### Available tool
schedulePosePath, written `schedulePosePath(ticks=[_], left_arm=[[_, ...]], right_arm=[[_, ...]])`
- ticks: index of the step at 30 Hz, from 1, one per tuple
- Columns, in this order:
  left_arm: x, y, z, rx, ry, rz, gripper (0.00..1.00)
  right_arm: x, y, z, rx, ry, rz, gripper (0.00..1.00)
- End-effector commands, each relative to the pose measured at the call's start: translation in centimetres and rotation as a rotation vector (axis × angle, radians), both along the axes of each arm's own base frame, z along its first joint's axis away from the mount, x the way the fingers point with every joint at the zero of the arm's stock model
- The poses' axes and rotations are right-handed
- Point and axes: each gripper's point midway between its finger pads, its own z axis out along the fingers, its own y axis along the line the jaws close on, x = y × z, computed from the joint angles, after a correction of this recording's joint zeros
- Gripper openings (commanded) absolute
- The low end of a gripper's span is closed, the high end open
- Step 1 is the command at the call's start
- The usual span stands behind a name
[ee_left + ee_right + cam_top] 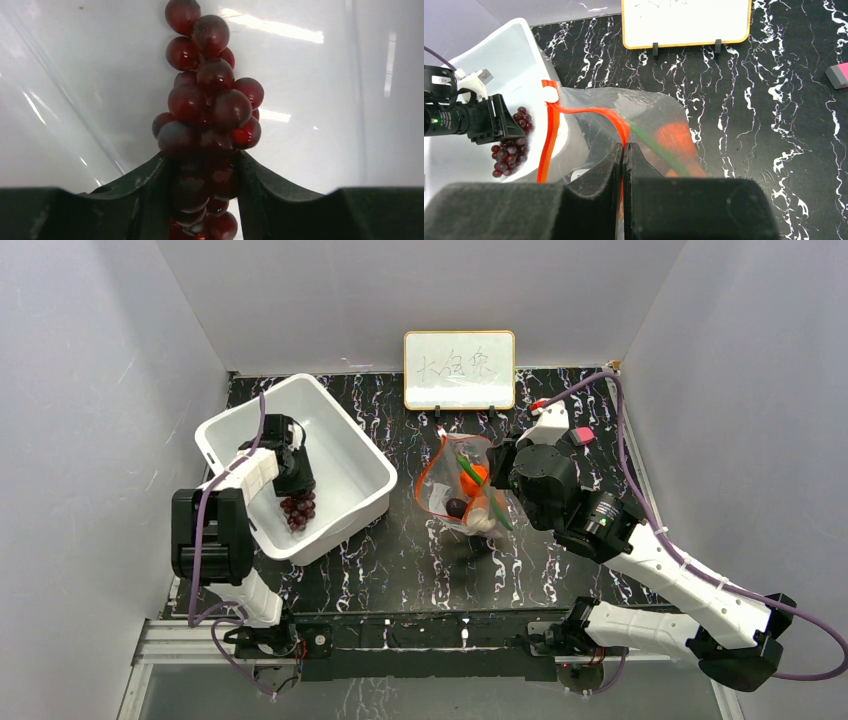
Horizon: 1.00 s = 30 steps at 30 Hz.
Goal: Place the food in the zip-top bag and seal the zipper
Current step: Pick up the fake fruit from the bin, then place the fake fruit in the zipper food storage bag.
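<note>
Dark red and glossy, the grape bunch (210,115) is a tight cluster of round beads. Its long axis runs in line with the fingers of the left gripper (201,157), and most of it reaches out past the tips. That gripper stands partly closed, with the jaws pressed on either side of the bunch's lower part, so it appears to have hold of it. Whether the bunch is off the floor of the white bin (352,430) cannot be told. The bin sits toward the bench's left edge, in its far half.

The zip-top bag (435,495) lies to the right of the grapes, beyond the bin's right wall. It is about mid-bench and nearer the far edge, just in front of the whiteboard (459,369). The right gripper (624,150) is fully closed, pinching the zipper (549,145) at the mouth edge and holding the bag up. From the right wrist view the red-orange strip splits into two runs with a gap between them, so the mouth looks open and turned toward the bin.

The plastic is clear and crinkled. An orange fruit (478,475), a dark piece (457,507), and green and whitish bits show through it.

The left arm is the nearer one to the grapes. My reading is that its next move is a lift over the bin wall and rightward into that gap.
</note>
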Motion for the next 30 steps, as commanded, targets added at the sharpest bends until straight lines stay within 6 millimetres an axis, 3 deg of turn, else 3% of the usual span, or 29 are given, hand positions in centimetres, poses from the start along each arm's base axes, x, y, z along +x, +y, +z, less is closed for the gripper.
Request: schedulePosePath(ticks=[1,6,7,8,9,11,22,30], left_arm=[[2.1,-2.4,5.4,-0.126,-0.165,-0.066,0.39],[2.4,-3.9,9.1,-0.202,-0.264,-0.113,0.26],[2.5,-4.5,10.1,-0.231,-0.290,-0.124,0.24],[2.3,-5.3,12.4,-0.273,-0.344,-0.151,0.21],[2.2,-5.3,12.9,-0.274,-0.356,-0.152,0.19],[2.1,-5.5,13.4,-0.284,-0.363,-0.159,0.19],[1.2,-7.9,20.6,-0.386,-0.521,-0.270,0.16],[-0.4,-11.5,25.7,-0.579,-0.625,-0.406,0.14]], right_arm=[[0.3,0.6,1.6,0.094,-0.035,-0.003,0.00],[0.1,0.8,1.3,0.120,-0.019,0.004,0.00],[0.1,1.1,1.0,0.123,-0.010,0.010,0.00],[0.2,1.3,0.9,0.141,0.000,0.005,0.00],[0.2,1.3,0.9,0.144,0.000,0.002,0.00],[0.3,1.4,1.0,0.148,-0.001,0.001,0.00],[0.8,1.7,0.5,0.156,0.014,-0.025,0.00],[2.0,1.3,1.2,0.152,-0.012,-0.100,0.00]])
